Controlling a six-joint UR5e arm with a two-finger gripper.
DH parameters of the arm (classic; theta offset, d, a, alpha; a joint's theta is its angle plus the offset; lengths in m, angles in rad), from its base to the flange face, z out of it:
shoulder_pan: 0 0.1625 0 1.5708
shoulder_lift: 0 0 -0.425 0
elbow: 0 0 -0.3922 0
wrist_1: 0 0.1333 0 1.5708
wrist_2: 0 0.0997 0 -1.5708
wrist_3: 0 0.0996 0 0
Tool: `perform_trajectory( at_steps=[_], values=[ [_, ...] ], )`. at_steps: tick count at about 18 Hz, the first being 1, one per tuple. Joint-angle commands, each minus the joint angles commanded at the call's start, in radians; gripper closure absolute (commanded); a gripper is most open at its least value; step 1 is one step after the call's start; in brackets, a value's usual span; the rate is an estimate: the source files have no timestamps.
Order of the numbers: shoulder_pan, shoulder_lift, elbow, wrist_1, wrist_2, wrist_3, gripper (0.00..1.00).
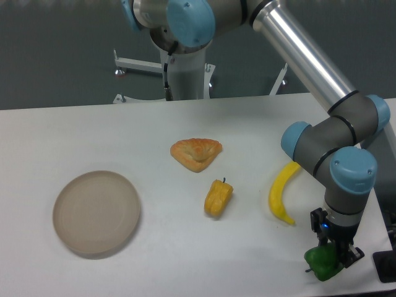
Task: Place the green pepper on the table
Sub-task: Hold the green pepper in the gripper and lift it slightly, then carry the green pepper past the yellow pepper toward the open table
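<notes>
The green pepper (pixel 320 263) is a small glossy dark-green lobed pepper at the front right of the white table (pixel 185 247), near its front edge. My gripper (pixel 333 257) points down at a slight tilt over it, and its fingers are closed on the pepper's right side. I cannot tell whether the pepper touches the table surface or is held above it. Part of the pepper is hidden behind the fingers.
A yellow banana (pixel 281 193) lies just left of the arm's wrist. A yellow-orange pepper (pixel 218 198) lies mid-table, with an orange pastry-like piece (pixel 196 153) behind it. A round beige plate (pixel 96 212) sits at the left. A dark object (pixel 387 266) shows at the right edge.
</notes>
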State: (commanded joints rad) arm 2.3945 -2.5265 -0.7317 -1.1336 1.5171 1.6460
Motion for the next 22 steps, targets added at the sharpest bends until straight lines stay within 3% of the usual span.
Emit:
perform_trajectory(
  at_steps=[7, 10, 17, 22],
  values=[
    [-0.009, 0.011, -0.018, 0.000, 0.002, -0.006, 0.72],
    [-0.017, 0.043, -0.061, -0.002, 0.000, -0.041, 0.72],
    [-0.028, 0.230, -0.323, -0.002, -0.035, -0.185, 0.72],
    [-0.110, 0.322, -0.437, 0.002, -0.037, -0.391, 0.72]
  ],
)
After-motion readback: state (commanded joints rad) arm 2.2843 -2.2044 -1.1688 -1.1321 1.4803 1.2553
